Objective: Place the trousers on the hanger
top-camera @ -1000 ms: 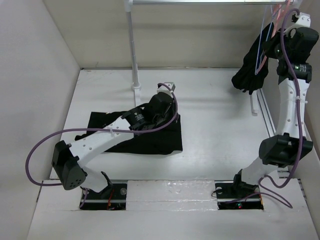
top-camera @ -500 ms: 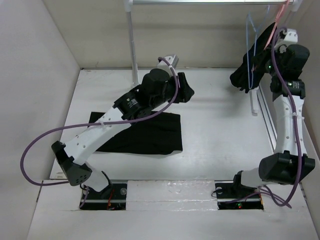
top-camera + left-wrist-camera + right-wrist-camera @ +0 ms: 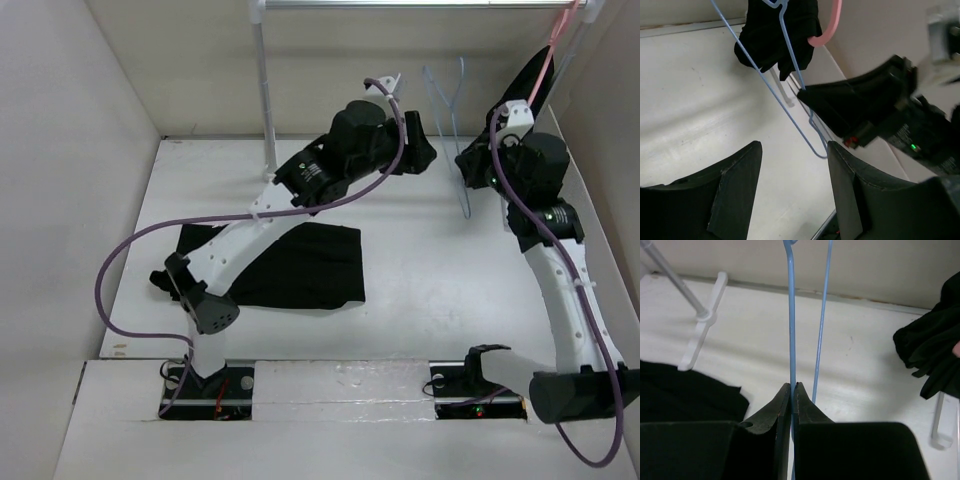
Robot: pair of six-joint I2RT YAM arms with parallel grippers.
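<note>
Moved: left arm (image 3: 262, 212) had swung off the trousers (image 3: 300, 268) and reached up to the upper middle of the top view. The right arm (image 3: 556, 268) had carried the hanger (image 3: 790, 315) out of the upper right corner toward the centre.
Left gripper (image 3: 795, 149): fingers stood apart, wider than a second earlier, with nothing clamped between them. It hung in the air, facing the hanger's lower bend and the right gripper (image 3: 791, 388).
Right gripper: fingers were pressed together on one rod of the hanger. The thin blue wire ran straight up from between their tips.
Hanger: light blue wire, held off the surface (image 3: 420, 270) in the upper middle-right of the top view. It was just right of the left gripper, and whether the two touched could not be told.
Trousers: lay flat on the surface at centre-left of the top view, partly under the left arm. Neither gripper touched them, and they were in the same place as before.
Small black garment (image 3: 775, 30): bunched on a pink hanger (image 3: 836, 17) in the upper right corner of the top view, behind the blue hanger.
Rack pole (image 3: 265, 90): upright at upper centre-left, with its foot on the surface beyond the trousers.
</note>
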